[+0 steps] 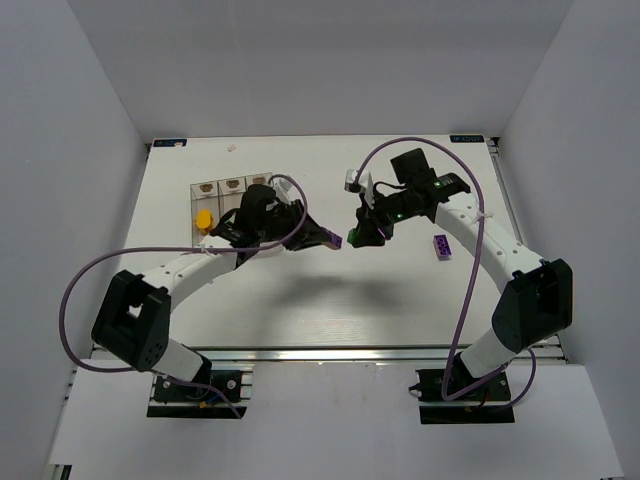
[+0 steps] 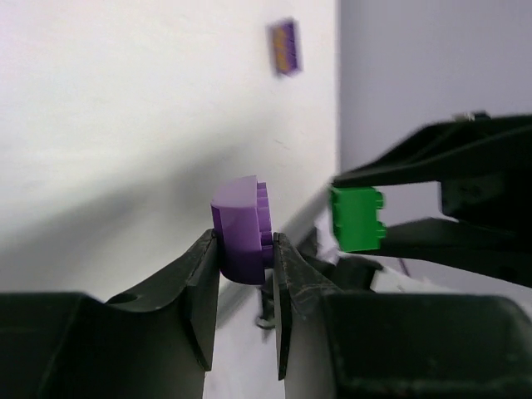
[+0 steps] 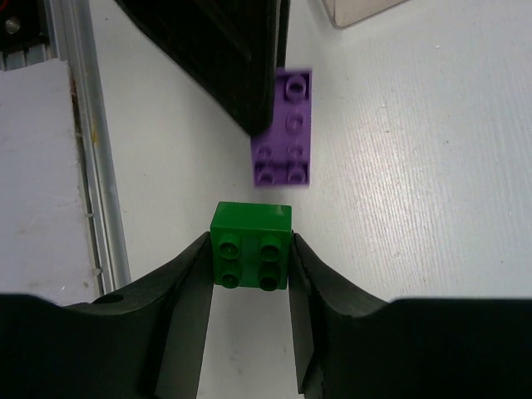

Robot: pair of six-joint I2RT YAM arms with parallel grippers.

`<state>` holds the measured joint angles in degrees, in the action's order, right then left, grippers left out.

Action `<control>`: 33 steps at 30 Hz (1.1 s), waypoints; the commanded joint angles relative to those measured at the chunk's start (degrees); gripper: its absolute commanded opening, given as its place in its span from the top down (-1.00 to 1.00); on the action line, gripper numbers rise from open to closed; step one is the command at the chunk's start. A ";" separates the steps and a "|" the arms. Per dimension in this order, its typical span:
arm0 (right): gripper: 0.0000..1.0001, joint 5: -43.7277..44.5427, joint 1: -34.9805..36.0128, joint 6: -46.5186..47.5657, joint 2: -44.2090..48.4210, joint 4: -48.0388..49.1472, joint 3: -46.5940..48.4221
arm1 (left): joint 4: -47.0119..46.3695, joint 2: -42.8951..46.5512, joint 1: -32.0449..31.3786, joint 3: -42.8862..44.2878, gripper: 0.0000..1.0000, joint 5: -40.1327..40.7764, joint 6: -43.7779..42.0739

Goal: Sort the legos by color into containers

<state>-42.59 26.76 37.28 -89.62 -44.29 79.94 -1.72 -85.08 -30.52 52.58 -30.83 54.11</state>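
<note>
My left gripper [image 1: 328, 238] is shut on a purple lego [image 1: 335, 240], which its wrist view shows pinched between the jaws [image 2: 241, 229]. My right gripper [image 1: 360, 236] is shut on a green lego [image 1: 354, 239], with its studs facing the wrist camera [image 3: 251, 245]. The two grippers meet tip to tip above the table's middle, and the green lego [image 2: 358, 218] and the held purple one [image 3: 284, 129] each show in the other wrist view. A second purple lego [image 1: 441, 246] lies on the table to the right. The clear containers [image 1: 232, 186] stand at the back left with a yellow lego [image 1: 204, 218] in the leftmost bin.
The left arm's body lies over the right side of the containers. White walls close in the table on three sides. A metal rail [image 1: 330, 352] runs along the near edge, and a corner of the containers [image 3: 357, 8] shows in the right wrist view.
</note>
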 commanded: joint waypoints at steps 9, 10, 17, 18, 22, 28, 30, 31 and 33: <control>1.00 3.39 0.40 -2.82 -0.02 4.65 -0.58 | 28.25 4.76 7.50 12.01 1.00 32.30 -17.18; 1.00 3.30 0.39 -2.91 -0.11 4.65 -0.58 | 28.95 3.79 8.10 12.89 1.00 33.63 -18.67; 1.00 4.00 1.01 -3.35 -0.11 5.00 -0.58 | 33.00 -5.88 8.64 20.10 1.00 42.95 -23.43; 1.00 4.35 1.01 -3.35 -0.20 5.01 -0.66 | 34.05 -7.02 8.64 20.98 1.00 45.31 -23.78; 1.00 4.88 1.71 -3.53 -0.81 5.36 -0.40 | 36.60 -11.68 8.64 24.50 1.00 49.28 -24.75; 0.89 4.53 3.73 -3.97 -3.27 6.06 1.96 | 37.57 -13.01 8.64 27.58 0.16 49.29 -25.28; 0.85 4.36 5.13 -4.67 -5.46 6.59 3.28 | 38.19 -12.14 8.64 28.89 -0.18 48.59 -25.28; 0.84 4.18 5.14 -5.10 -6.34 7.11 5.03 | 38.36 -11.69 8.64 29.33 -0.23 48.15 -25.37; 0.84 3.74 6.72 -6.86 -9.94 8.52 7.41 | 39.42 -9.68 8.64 30.65 -0.37 48.32 -25.28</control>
<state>-37.71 31.81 32.77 -96.73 -39.44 82.76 36.25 -100.09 -21.96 79.68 16.73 29.26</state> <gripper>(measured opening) 0.426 0.655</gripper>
